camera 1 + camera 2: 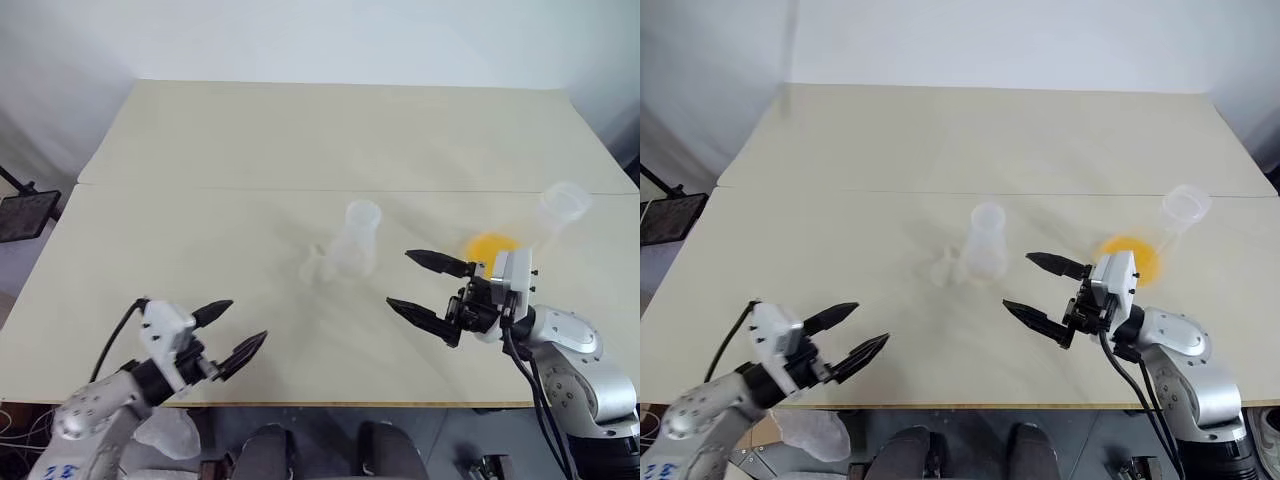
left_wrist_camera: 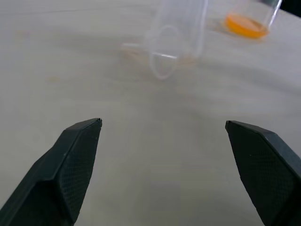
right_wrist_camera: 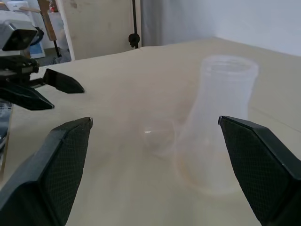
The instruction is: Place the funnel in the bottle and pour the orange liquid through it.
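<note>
Table (image 1: 300, 140): we see a pale beige top with a seam running left to right across its middle.
Bottle (image 1: 355, 240): we find the clear flask standing upright near the centre of the table, just near of the seam, its round rim up.
Funnel (image 1: 318, 266): it lies on its side on the table, just left of the bottle's base — faint, and we cannot tell whether the two touch.
Orange liquid (image 1: 492, 247): a shallow pool in the base of a second clear flask (image 1: 560, 208), which stands to the right of the bottle, well apart from it.
Left gripper (image 1: 232, 333): we see it low over the near left of the table, fingers spread wide with nothing between them, well short of the funnel.
Right gripper (image 1: 420, 283): it points left toward the bottle from just in front of the orange pool — fingers wide apart, holding nothing, with bare table between it and the bottle.
</note>
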Controlling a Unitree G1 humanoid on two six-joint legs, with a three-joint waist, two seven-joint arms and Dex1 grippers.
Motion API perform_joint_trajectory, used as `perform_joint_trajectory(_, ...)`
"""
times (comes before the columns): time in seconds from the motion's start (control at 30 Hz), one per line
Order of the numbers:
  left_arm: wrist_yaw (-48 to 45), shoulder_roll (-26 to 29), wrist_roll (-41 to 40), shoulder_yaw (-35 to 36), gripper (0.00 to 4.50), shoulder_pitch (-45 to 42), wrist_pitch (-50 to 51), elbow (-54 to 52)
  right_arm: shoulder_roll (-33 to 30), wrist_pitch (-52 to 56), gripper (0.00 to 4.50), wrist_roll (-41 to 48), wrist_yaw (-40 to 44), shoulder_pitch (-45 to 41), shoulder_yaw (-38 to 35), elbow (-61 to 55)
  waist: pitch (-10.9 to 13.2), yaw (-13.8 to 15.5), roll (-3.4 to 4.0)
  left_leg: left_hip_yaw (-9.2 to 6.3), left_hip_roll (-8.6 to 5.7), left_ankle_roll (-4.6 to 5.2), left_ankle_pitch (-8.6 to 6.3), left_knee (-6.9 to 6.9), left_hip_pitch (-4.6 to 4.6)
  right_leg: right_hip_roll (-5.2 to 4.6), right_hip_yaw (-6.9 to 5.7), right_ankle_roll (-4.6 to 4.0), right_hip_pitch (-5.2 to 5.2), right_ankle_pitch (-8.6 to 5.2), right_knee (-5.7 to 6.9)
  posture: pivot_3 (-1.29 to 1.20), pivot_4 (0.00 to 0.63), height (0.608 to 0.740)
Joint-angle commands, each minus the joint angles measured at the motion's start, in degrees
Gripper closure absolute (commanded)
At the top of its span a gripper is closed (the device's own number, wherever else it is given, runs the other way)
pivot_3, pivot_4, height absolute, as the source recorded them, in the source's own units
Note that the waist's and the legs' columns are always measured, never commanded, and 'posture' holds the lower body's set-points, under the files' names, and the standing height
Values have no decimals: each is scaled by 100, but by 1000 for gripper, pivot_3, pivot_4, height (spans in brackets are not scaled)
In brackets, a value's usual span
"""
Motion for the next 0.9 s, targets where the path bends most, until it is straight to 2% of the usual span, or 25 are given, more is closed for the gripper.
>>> perform_joint_trajectory(0.03,559,-203,365,-624,33,-503,-93,35,-206,-180,0,-27,200,170,-360,52,-3,-11,-5,1,-1,0,0,0,0,0,1,0,0,0,0,0,150,740)
perform_joint_trajectory(0.3,1132,-489,926,-1293,33,-1755,-378,1282,-562,-856,0,-456,583,995,-1024,461,-15,-2,7,8,-2,2,1,-7,0,2,-4,1,0,1,-11,0,150,740)
perform_joint_trajectory(0.43,1198,-673,1102,-1560,33,-2204,-653,1981,-525,-883,0,-449,444,1255,-1240,325,-16,-5,8,12,0,1,1,-7,1,5,-4,1,-1,1,-13,0,150,740)
perform_joint_trajectory(0.53,1265,-839,1189,-1694,597,-2445,-851,2433,-466,-894,0,-445,321,1401,-1298,147,-16,-1,9,15,1,1,1,-8,1,6,-4,2,-3,1,-14,0,150,740)
perform_joint_trajectory(0.9,1136,-834,1046,-1621,4051,-2652,-965,2668,-487,-1096,0,-579,196,1577,-1295,22,-16,4,9,13,0,1,1,-7,0,4,-4,4,0,2,-17,0,150,740)
